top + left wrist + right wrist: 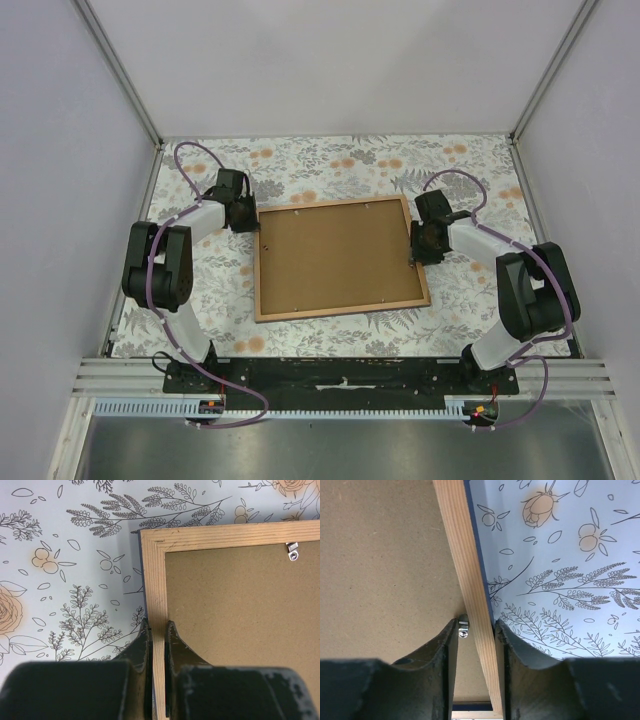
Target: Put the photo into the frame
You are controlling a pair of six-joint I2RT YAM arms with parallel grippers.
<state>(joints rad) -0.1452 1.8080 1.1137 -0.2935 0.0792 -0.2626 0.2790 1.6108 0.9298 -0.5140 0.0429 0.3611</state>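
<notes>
The frame (pixel 340 308) lies back-up in the middle of the floral table, its light wooden rails around a brown fibreboard backing panel (pixel 335 255). The photo is hidden from every view. My left gripper (pixel 248 215) is at the frame's left rail near the far corner. In the left wrist view the gripper (pixel 158 627) is shut on that rail (pixel 152 570), one finger on each side. My right gripper (pixel 420 243) is at the right rail. In the right wrist view the gripper (pixel 476 625) straddles the rail (pixel 462 555): the outer finger touches it and a gap remains at the inner finger.
A small metal retaining tab (pixel 463 629) sits on the backing beside the right rail, just ahead of the inner finger. Another tab (pixel 292 551) shows at the far rail. White walls and corner posts (pixel 530 100) enclose the floral tablecloth (pixel 330 165).
</notes>
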